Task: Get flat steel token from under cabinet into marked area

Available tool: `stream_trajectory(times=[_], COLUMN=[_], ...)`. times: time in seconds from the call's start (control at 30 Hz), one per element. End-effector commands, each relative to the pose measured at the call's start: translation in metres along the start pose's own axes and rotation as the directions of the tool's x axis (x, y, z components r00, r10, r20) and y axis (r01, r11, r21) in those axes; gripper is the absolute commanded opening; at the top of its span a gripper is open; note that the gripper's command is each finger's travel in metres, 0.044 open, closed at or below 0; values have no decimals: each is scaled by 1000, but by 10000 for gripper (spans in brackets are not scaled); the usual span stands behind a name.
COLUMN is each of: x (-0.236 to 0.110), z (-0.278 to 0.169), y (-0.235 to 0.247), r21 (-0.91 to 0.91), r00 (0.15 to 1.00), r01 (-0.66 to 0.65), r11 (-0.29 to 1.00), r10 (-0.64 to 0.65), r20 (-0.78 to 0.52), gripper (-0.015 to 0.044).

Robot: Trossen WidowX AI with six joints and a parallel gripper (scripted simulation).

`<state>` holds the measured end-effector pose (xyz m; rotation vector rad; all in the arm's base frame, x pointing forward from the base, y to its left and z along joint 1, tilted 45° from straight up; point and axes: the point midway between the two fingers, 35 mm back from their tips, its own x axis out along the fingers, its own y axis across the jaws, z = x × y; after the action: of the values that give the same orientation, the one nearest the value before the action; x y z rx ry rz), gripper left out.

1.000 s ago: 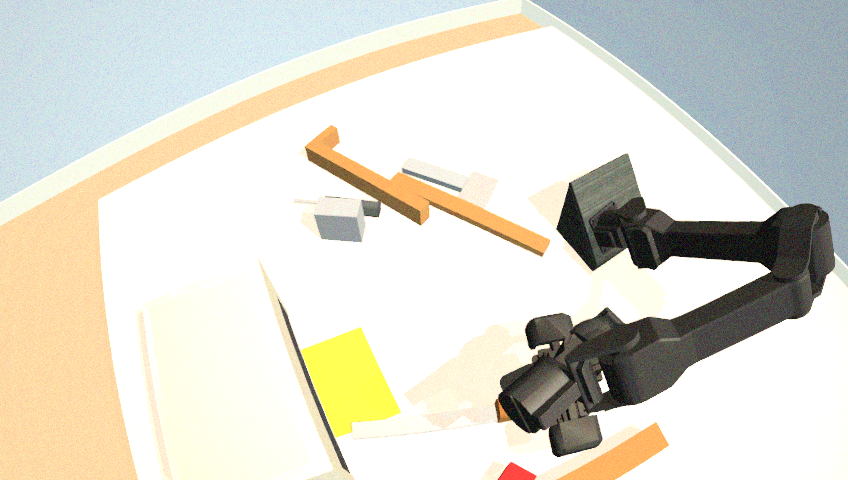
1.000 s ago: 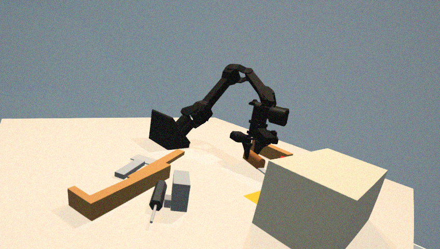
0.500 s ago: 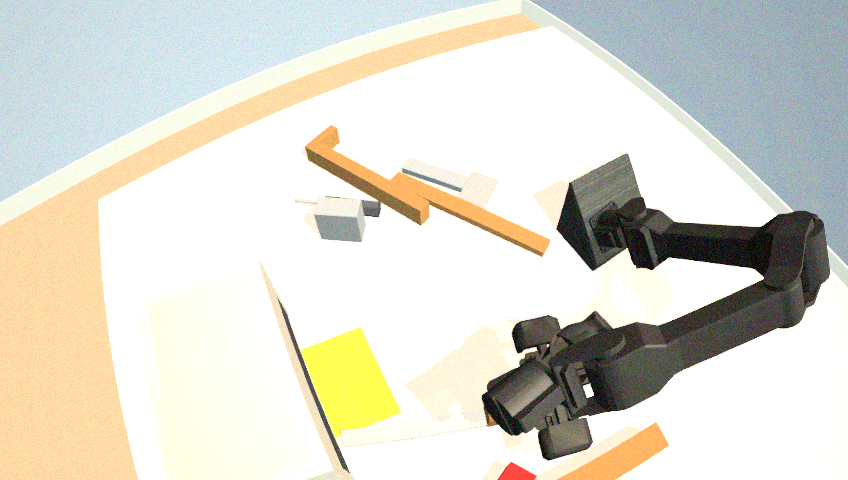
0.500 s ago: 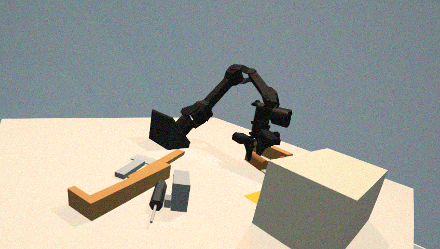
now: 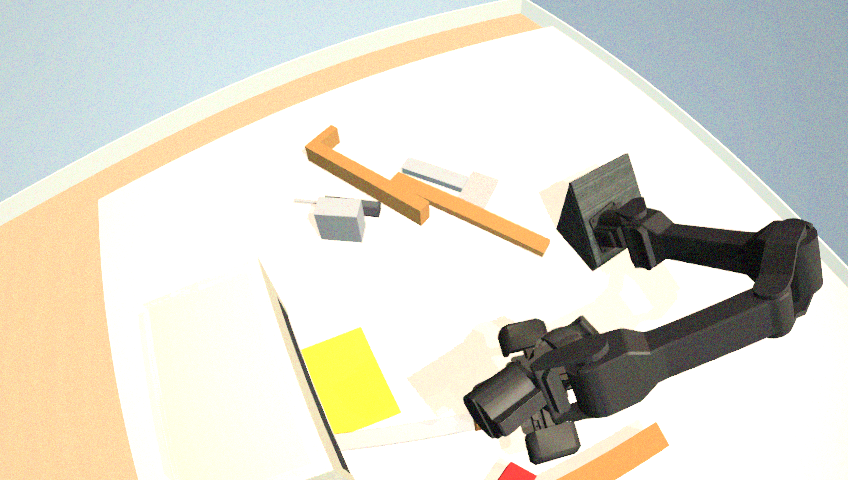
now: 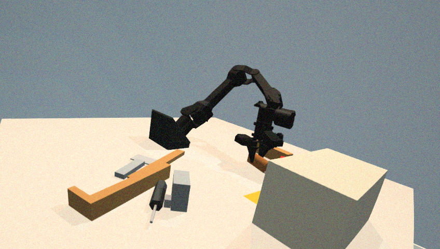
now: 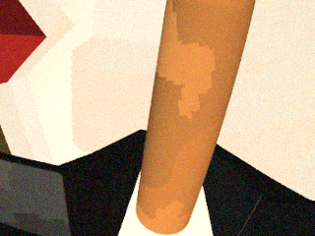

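1. Counter (image 5: 535, 118), pale, carries everything; a tan strip runs along its far-left edge in the top view.
2. The cabinet (image 6: 308, 197) is a plain cream box toward the near-left corner as the top view shows it. Only that view shows the dark slot along its base.
3. The black arm (image 5: 714, 321) rises from a dark wedge-shaped base (image 5: 580, 237) near the right edge, bends at the elbow and reaches back toward the near edge.
4. An orange hooked bar (image 6: 123, 188) lies flat mid-counter, well apart from the cabinet.
5. The yellow marked area (image 5: 348, 380) lies on the counter right in front of the cabinet's slotted face. The exterior view shows only a sliver of it.
6. An orange rod (image 7: 187, 112) with a rounded end is clenched in the jaws. The wrist view shows it running away from the camera between the two dark fingers; the exterior view shows it slanting down to the counter behind the cabinet.
7. A grey block (image 5: 339, 220) stands just beside the hooked bar. A black cylinder with a thin pin (image 6: 157, 194) lies against it, clear only in the exterior view.
8. A flat grey slab (image 5: 434, 173) lies on the far side of the hooked bar.
9. A red piece (image 5: 516, 472) sits at the near edge, beside the jaws.
10. The steel token cannot be made out in any view, so its look and place cannot be told.
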<state>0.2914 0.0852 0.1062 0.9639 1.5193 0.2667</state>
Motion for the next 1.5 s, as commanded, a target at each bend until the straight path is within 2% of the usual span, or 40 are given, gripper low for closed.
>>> stream_trajectory(times=[0.0,1.47], x=[0,-1], z=[4,58], y=[1,2], r21=[-5,-15], r00=[1000,1000], r01=[-1,-1], r11=[1000,1000], r10=[1,1], r20=[0,2], gripper=[0,0])
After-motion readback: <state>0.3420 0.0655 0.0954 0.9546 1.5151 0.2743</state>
